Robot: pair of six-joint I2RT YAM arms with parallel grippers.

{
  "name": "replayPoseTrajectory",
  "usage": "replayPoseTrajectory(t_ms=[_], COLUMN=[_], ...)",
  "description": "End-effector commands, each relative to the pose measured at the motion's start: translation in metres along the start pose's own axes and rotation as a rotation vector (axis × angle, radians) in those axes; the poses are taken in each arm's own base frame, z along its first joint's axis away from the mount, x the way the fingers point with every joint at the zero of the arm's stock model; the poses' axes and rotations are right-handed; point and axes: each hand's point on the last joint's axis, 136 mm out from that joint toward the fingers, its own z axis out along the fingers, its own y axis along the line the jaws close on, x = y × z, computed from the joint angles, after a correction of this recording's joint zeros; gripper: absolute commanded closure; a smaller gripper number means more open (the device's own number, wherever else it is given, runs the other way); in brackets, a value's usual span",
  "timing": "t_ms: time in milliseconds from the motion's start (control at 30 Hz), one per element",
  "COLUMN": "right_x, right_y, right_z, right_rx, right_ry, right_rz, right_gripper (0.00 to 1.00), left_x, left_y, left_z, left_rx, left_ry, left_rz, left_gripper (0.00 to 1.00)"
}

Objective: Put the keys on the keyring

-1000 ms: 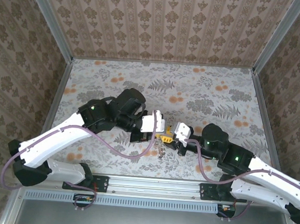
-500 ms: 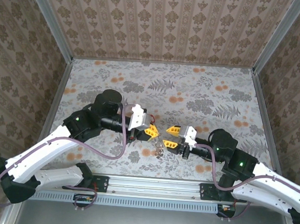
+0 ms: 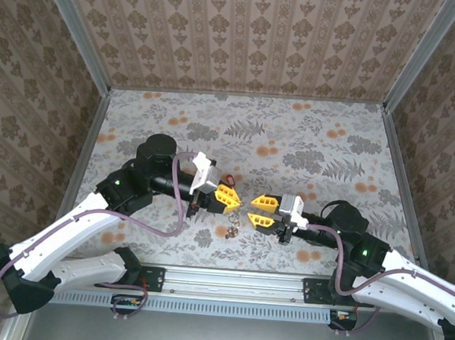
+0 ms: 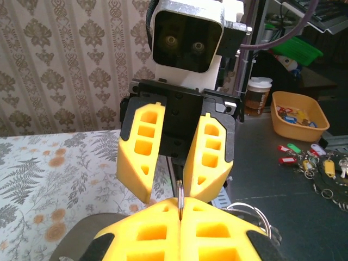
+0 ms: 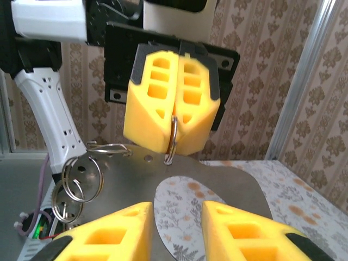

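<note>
Both arms have risen, and the grippers now face each other at mid-frame. The left gripper is clenched on the thin keyring. The right gripper is parted and empty. The keys show just below them. Threading seems to be in hand; next, the right likely needs to close on the keyring.

Top view looks down from overhead — wrist views close, face-to-face.

Glossy thin metal keyring; matt, smooth patterned tabletop
</note>
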Motion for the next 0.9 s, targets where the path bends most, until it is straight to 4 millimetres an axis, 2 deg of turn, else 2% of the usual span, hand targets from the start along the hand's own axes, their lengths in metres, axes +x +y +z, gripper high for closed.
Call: replayPoseTrajectory(t_ms=[0, 367, 767, 867], right_x=[-0.022, -0.026, -0.027, -0.026], right_y=[0.005, 0.009, 0.011, 0.009], right_z=[-0.002, 0.011, 0.012, 0.015], right_rx=[-0.025, -0.076, -0.085, -0.08], right_ry=[-0.09, -0.107, -0.119, -0.111], right_rz=[-0.004, 0.017, 0.019, 0.019], right_gripper=[0.7, 0.74, 0.78, 0.88], left_x=[-0.011, -0.008, 0.002, 0.003], left_y=[-0.007, -0.006, 0.001, 0.002], left_z=[-0.002, -0.002, 0.003, 0.003], left_rx=[0.047, 0.046, 0.026, 0.024], left_ry=[-0.036, -0.027, 0.007, 0.01], left_rz=[0.019, 0.012, -0.004, -0.005], left_gripper=[1.0, 1.0, 1.0, 1.0])
